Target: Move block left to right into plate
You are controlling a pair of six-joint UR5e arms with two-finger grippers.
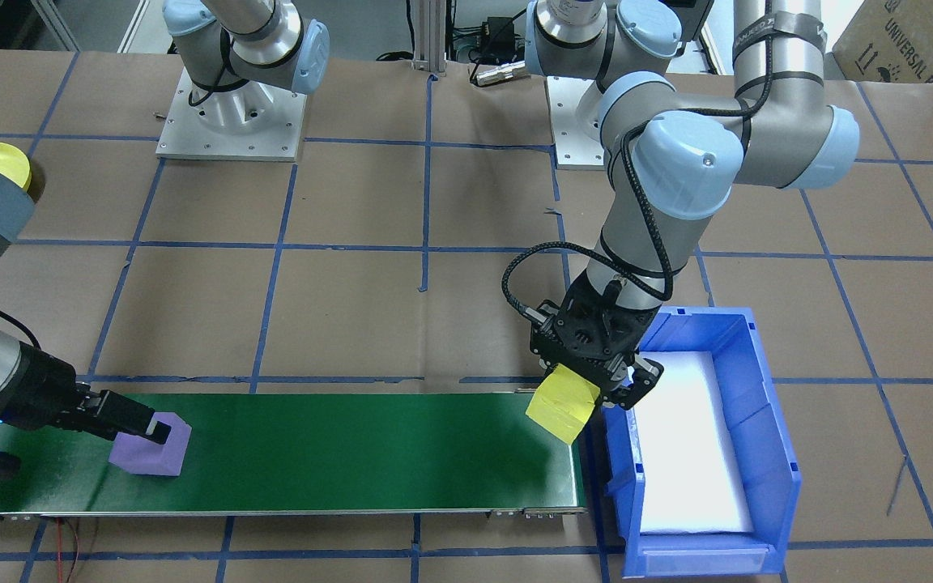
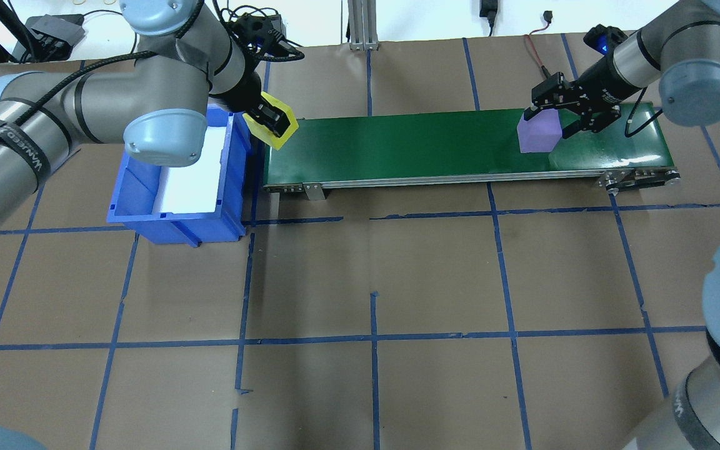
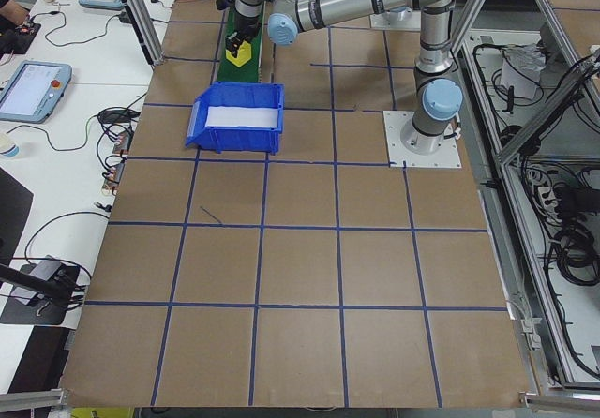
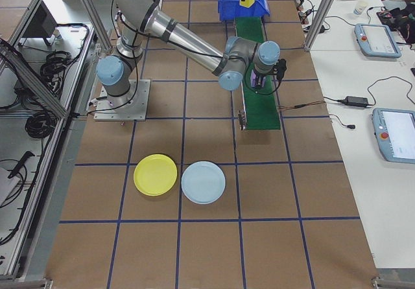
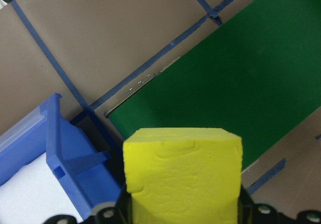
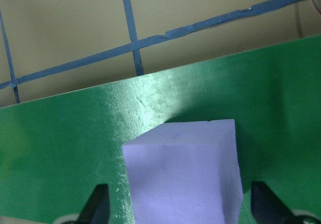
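My left gripper point(image 2: 274, 123) is shut on a yellow block point(image 1: 564, 409) and holds it tilted in the air over the green conveyor belt's point(image 2: 410, 147) left end, beside the blue bin. The left wrist view shows the yellow block point(image 5: 183, 174) filling the space between the jaws. A purple block point(image 2: 538, 136) rests on the belt's right end. My right gripper point(image 2: 547, 120) is open and straddles the purple block point(image 6: 183, 176), with narrow gaps on both sides. The yellow plate point(image 4: 155, 174) lies on the table by the right arm's base, far from both grippers.
A blue bin point(image 1: 758, 405) with a white liner stands against the belt's left end. A pale blue plate point(image 4: 203, 182) lies just beside the yellow one. Operator desks with tablets and cables point(image 4: 382, 36) run along the far side of the table.
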